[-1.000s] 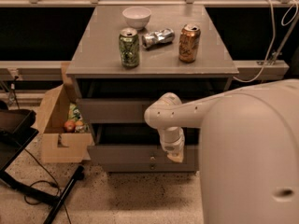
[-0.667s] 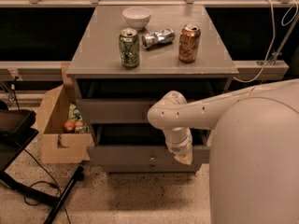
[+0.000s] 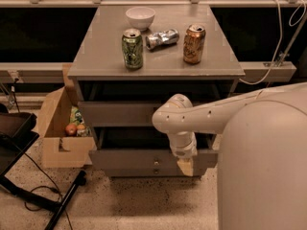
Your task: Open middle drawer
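The grey cabinet has three drawers, one above another. The middle drawer [image 3: 124, 158] stands pulled out a little from the cabinet, with a dark gap above its front, and its small knob [image 3: 156, 163] shows near the centre. My gripper [image 3: 185, 166] hangs from the white arm, points downward, and sits in front of the right part of that drawer front, to the right of the knob. The top drawer [image 3: 120, 114] sits further back. Only a thin strip of the bottom drawer [image 3: 139, 172] shows under the middle one.
On the cabinet top [image 3: 96, 56] stand a white bowl [image 3: 140, 17], a green can [image 3: 132, 49], a crushed silver can [image 3: 161, 38] and an orange can [image 3: 194, 44]. A cardboard box [image 3: 60, 128] with snacks sits on the floor at left. A black stand and cable [image 3: 29, 195] lie at lower left.
The arm's wrist and gripper have shifted slightly right and up across the middle drawer's front. The drawer itself looks unchanged.
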`<state>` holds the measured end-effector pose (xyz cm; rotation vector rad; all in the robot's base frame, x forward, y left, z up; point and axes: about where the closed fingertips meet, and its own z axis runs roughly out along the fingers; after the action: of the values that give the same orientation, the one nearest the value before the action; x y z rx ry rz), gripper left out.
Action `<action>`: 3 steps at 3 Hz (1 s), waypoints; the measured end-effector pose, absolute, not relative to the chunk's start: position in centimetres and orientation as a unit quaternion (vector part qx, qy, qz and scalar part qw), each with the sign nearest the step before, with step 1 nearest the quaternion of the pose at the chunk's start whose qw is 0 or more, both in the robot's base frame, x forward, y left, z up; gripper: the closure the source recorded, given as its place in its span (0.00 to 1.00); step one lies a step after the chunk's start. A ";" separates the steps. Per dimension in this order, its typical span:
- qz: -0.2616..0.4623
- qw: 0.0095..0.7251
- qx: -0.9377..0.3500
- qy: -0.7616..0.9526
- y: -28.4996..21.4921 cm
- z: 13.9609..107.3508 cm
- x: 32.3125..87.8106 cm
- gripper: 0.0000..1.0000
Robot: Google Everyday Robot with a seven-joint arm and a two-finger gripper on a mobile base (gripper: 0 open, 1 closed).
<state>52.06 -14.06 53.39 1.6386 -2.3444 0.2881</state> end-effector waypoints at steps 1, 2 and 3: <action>0.067 0.077 0.600 -0.794 -12.8 51.7 54.3 0.00; 0.064 0.061 0.617 -0.782 -12.4 51.4 54.9 0.00; 0.056 0.061 0.618 -0.782 -12.8 50.6 55.1 0.00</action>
<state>55.12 -12.78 50.58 1.8692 -2.3657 0.1683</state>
